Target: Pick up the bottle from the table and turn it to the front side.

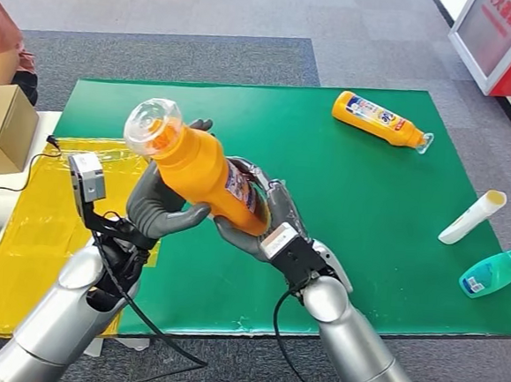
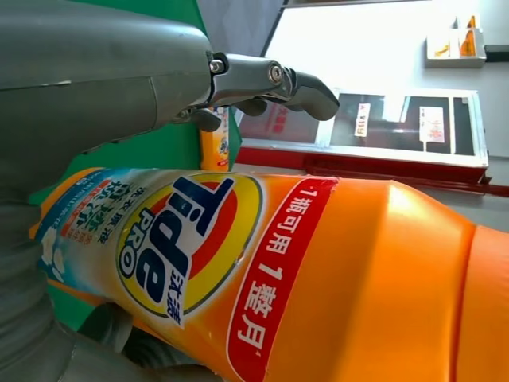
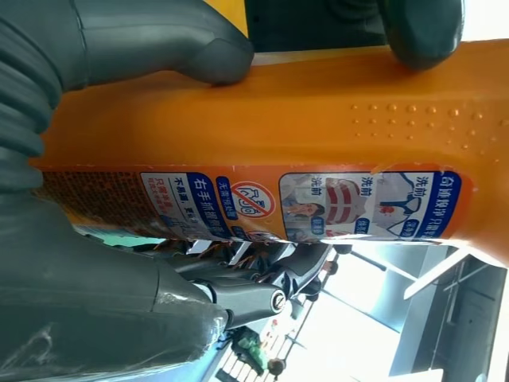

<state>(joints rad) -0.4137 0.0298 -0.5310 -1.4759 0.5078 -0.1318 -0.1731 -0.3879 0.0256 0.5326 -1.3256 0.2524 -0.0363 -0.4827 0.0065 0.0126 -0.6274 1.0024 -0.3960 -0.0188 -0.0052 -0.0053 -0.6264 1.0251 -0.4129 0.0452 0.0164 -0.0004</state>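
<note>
An orange detergent bottle [image 1: 198,166] with a clear cap is lifted above the green mat [image 1: 345,207], tilted with the cap up and to the left. My left hand [image 1: 161,206] grips it near the neck, thumb below. My right hand [image 1: 264,218] holds its lower end from beneath. In the left wrist view the Tide label side of the bottle [image 2: 270,263] faces the camera, with the left hand [image 2: 108,87] curled over it. The right wrist view looks at the bottle's back label [image 3: 300,199], with the right hand [image 3: 120,270] wrapped around the bottle.
A second orange bottle [image 1: 381,119] lies at the mat's far right. A white tube [image 1: 472,217] and a teal bottle [image 1: 493,273] lie near the right edge. A yellow sheet [image 1: 43,227] and a cardboard box [image 1: 3,127] sit left. A person's sleeve [image 1: 1,34] is far left.
</note>
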